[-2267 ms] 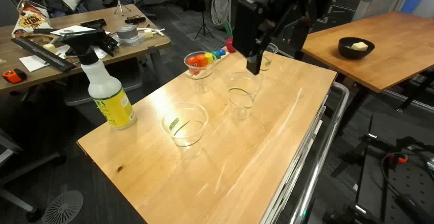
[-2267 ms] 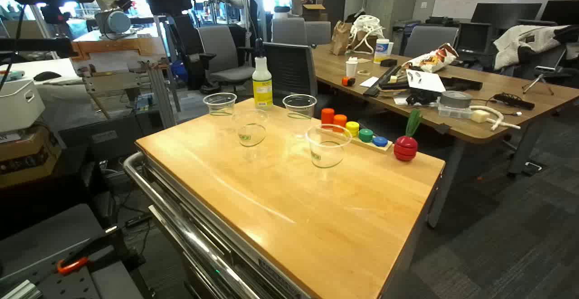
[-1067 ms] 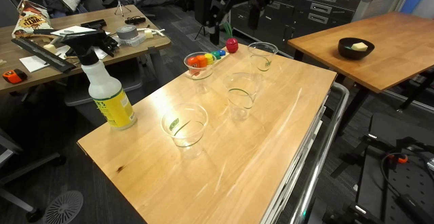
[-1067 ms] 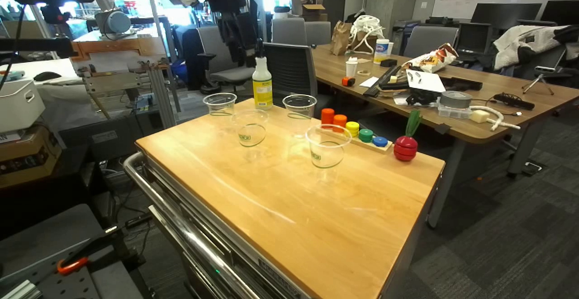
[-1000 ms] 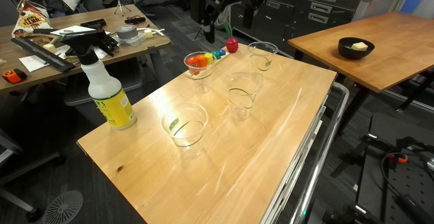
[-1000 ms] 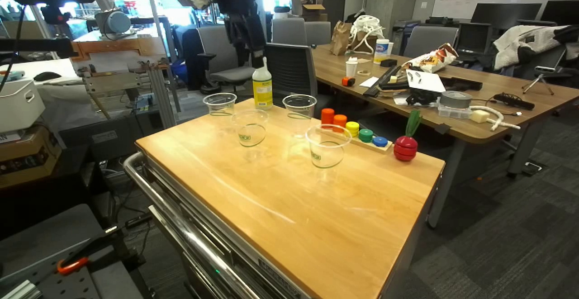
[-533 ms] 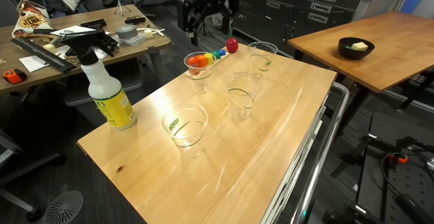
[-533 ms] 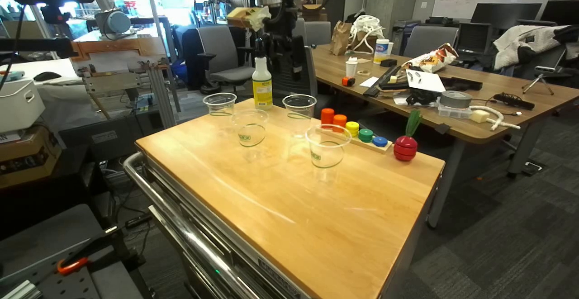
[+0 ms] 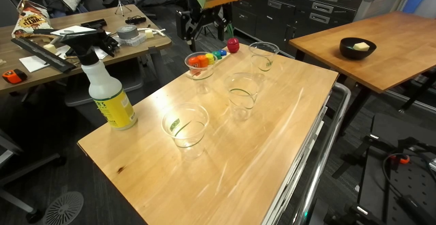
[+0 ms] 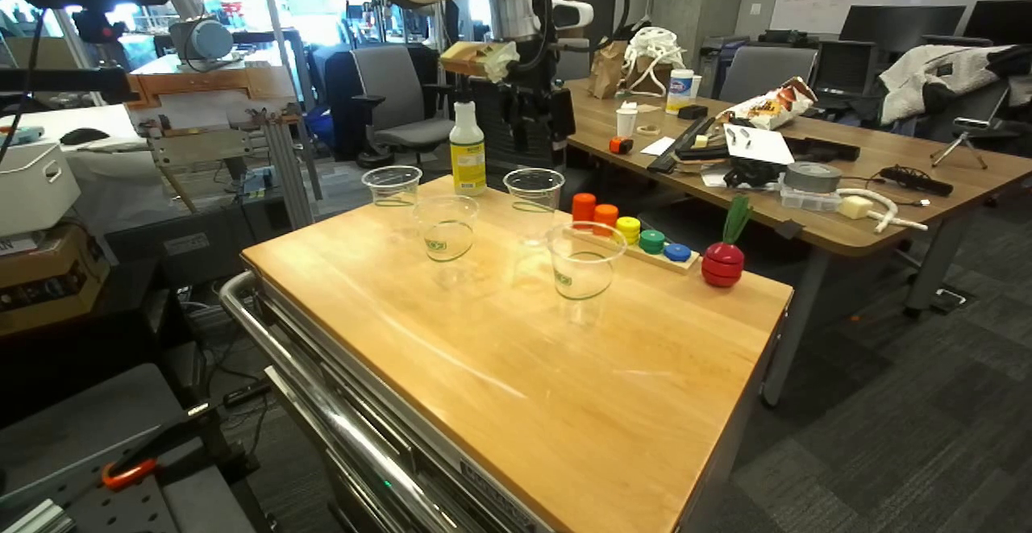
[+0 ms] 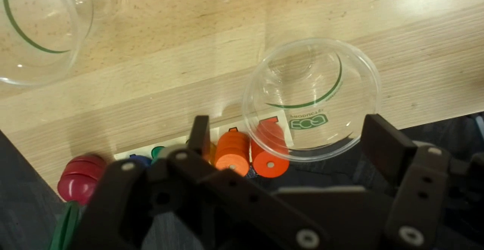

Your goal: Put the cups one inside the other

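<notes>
1. Since the earlier frames, the black, two-fingered end effector [image 9: 206,40] has moved leftward to the upper middle in an exterior view.
2. It is released, jaws wide apart, grasping nothing.
3. Unmoved in that view, on the pale wooden tabletop [image 9: 238,177], stand a clear, tapered plastic cup [image 9: 185,129] lower left of centre, a second clear cup [image 9: 242,95] just right of centre, a third clear cup [image 9: 201,74] at upper middle and a fourth clear cup [image 9: 264,56] upper right of centre, all upright and apart.
4. Nothing looks nested yet: lifting, inserting and letting go all remain, probably starting with the third clear cup.
</notes>
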### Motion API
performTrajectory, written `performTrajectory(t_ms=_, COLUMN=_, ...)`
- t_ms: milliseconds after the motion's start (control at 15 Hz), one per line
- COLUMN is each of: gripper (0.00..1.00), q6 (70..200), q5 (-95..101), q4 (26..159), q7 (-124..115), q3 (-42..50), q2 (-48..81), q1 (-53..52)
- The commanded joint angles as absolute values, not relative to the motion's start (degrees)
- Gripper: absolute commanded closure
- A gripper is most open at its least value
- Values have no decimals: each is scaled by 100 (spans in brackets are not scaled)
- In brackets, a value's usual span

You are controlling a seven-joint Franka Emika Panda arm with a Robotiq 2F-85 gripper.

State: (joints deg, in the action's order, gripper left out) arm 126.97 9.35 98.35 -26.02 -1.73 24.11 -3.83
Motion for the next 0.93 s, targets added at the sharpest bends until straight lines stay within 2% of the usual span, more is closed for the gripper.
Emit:
performTrajectory(t_ms=0, gripper=0, q6=12382, q5=878, q4=9576, q7=-2350, q3=19, q2=2485, q1=-499)
performTrajectory(t_ms=533, gripper=0, q6=11779, q5=335, q4=9499, q7=-1546, q3=-88, q2=2768, q1=-358)
performTrajectory(t_ms=867, gripper=0, q6=12008, q5=332, q4=9463, q7=-1676, q3=-5, q2=3020, q1=-415)
